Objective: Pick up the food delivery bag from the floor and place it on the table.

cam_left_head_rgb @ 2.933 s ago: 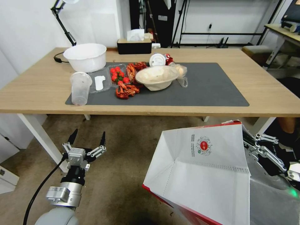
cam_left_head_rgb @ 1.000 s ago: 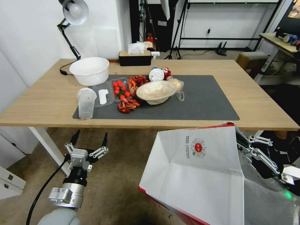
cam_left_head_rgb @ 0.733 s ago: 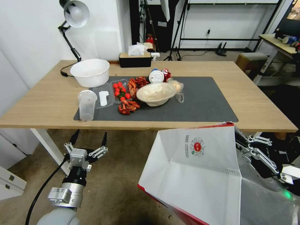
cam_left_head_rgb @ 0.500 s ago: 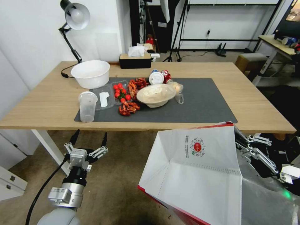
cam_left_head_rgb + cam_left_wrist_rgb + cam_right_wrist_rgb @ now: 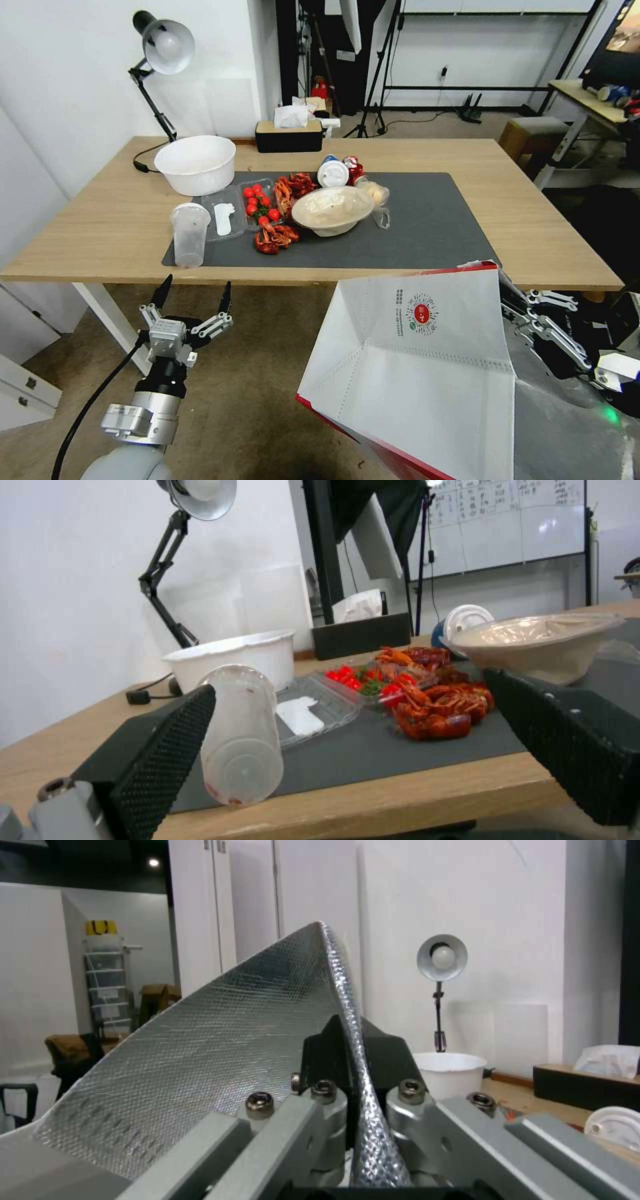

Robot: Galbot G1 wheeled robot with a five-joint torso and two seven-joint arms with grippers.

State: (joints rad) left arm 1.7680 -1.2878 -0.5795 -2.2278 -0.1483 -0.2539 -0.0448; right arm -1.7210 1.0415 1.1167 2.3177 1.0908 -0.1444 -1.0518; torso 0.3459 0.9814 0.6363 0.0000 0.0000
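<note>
The food delivery bag, white with a red edge and a round red logo, hangs tilted above the carpeted floor, in front of the table. Its top edge is about level with the table's front edge. My right gripper is shut on the bag's upper right rim. In the right wrist view the right gripper pinches the bag's silver foil lining. My left gripper is open and holds nothing, low in front of the table's left end. In the left wrist view the left gripper faces the table's edge.
On the dark mat stand a clear cup, a tray of tomatoes, crawfish and a paper bowl. A white bowl, tissue box and lamp stand behind. A white table leg is beside my left gripper.
The camera has risen: the table now sits lower in the picture and more of the room behind shows. The bag stays held in my right gripper. The left gripper stays open.
</note>
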